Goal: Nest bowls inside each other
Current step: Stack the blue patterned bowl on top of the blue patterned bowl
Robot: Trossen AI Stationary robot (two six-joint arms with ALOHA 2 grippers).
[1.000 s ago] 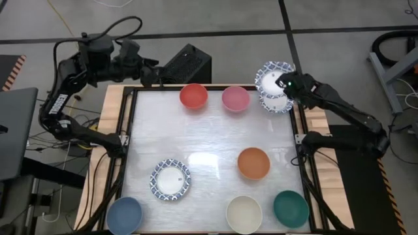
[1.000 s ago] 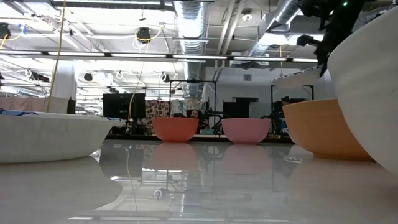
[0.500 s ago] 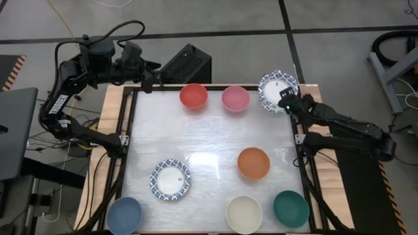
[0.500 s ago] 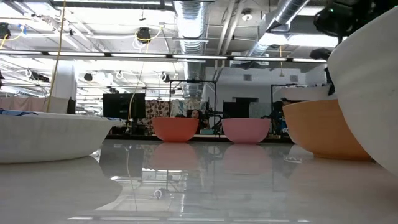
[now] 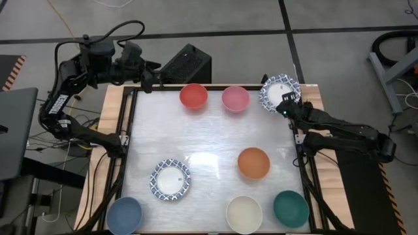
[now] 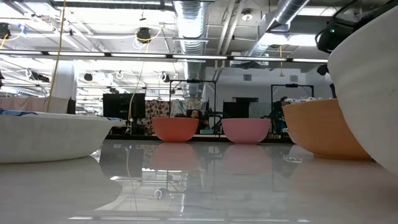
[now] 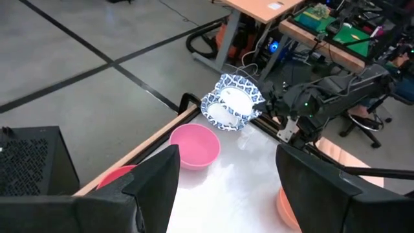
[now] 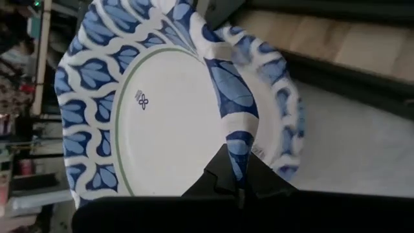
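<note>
A white bowl with a blue patterned rim (image 5: 279,91) is at the table's far right corner, with my right gripper (image 5: 286,108) shut on it. The rim of a second patterned bowl (image 8: 288,129) shows just behind it. My left gripper (image 5: 157,75) waits open above the far left corner, its fingers (image 7: 155,178) wide apart with nothing between them. On the table stand a red bowl (image 5: 194,96), a pink bowl (image 5: 235,98), an orange bowl (image 5: 253,163), another patterned bowl (image 5: 171,179), a blue bowl (image 5: 125,215), a cream bowl (image 5: 243,214) and a teal bowl (image 5: 290,208). My right gripper pinches the patterned bowl's rim (image 8: 237,150) between its two fingers, one inside the bowl and one outside. It comes slanting down from the table's near right. The bowl sits tilted over the second patterned bowl (image 7: 223,116); whether the two touch, I cannot tell.
A black box (image 5: 187,64) stands beyond the table's far edge. The table's black frame (image 5: 295,140) runs beside my right arm. The middle of the white table top (image 5: 196,140) lies bare between the bowls.
My right gripper has gone down and a little toward the near edge while rolling at the wrist, still shut on the patterned bowl. That bowl has come down from above onto the second patterned bowl at the far right corner and now covers it.
</note>
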